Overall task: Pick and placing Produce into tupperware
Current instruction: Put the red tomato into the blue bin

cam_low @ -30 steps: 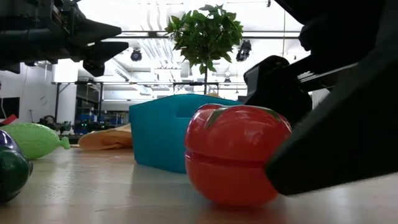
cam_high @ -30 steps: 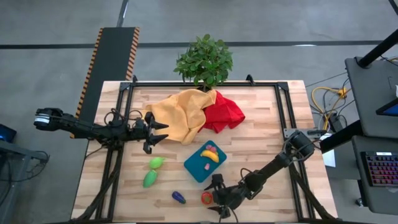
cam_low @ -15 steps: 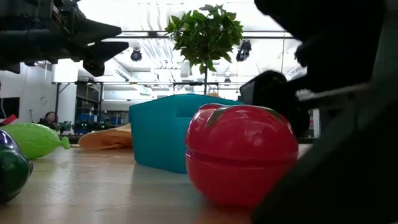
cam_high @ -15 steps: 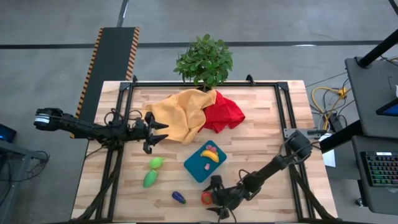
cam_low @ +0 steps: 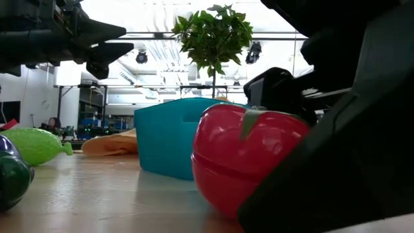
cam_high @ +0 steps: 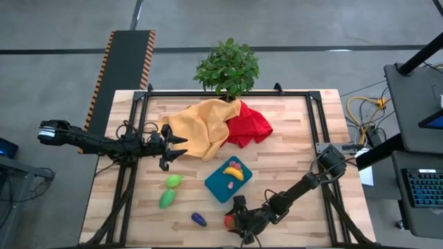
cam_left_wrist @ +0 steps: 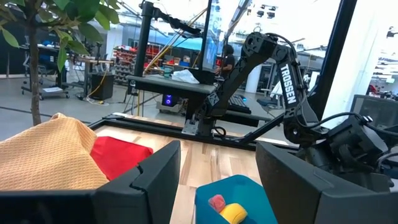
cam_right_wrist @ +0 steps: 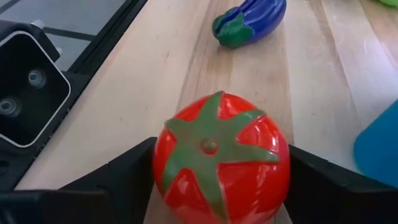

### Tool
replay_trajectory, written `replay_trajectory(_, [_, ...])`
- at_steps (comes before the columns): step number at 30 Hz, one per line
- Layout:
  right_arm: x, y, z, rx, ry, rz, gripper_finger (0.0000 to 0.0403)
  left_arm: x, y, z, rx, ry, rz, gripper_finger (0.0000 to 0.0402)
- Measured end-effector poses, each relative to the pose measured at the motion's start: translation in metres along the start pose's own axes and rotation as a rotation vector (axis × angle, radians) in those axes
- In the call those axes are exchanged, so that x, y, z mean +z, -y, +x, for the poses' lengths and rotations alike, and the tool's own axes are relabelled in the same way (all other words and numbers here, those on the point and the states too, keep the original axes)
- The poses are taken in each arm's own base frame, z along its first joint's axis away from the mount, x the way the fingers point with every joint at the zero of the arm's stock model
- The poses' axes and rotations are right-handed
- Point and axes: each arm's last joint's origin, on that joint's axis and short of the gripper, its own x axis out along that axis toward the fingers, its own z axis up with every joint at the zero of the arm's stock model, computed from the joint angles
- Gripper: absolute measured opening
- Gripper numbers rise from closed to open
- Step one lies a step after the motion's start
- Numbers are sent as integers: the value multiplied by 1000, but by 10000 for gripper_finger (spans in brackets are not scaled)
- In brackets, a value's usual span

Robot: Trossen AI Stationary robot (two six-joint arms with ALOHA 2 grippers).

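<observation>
High view: right gripper [cam_high: 234, 222] sits low at the tabletop's [cam_high: 291, 138] near edge, its fingers [cam_right_wrist: 127, 171] clasping the red tomato [cam_right_wrist: 221, 158] from both sides, the tomato tilted in the low view. Just beyond lies the purple eggplant [cam_high: 199, 219]. The teal tupperware [cam_high: 216, 187] nearby holds the banana [cam_high: 236, 173] and a pink piece. Two green pieces [cam_high: 169, 190] lie further left. Left gripper [cam_high: 178, 146] hangs beside the yellow cloth [cam_high: 201, 128], fingers spread and empty
</observation>
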Motion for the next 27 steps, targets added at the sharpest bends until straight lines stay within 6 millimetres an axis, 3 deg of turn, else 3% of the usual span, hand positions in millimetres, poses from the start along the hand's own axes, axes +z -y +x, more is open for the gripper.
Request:
replay_trajectory(9, [0, 0, 0, 2, -1, 2, 245, 0, 0, 0, 0, 0, 0, 196])
replay_trajectory(16, [3, 0, -3, 4, 2, -14, 252, 0, 0, 0, 0, 0, 0, 196])
replay_trajectory(22, [25, 3, -23, 4, 3, -30, 250, 0, 0, 0, -1, 0, 0, 196])
replay_trajectory(27, [57, 9, -53, 5, 51, -77, 245, 0, 0, 0, 0, 0, 0, 196])
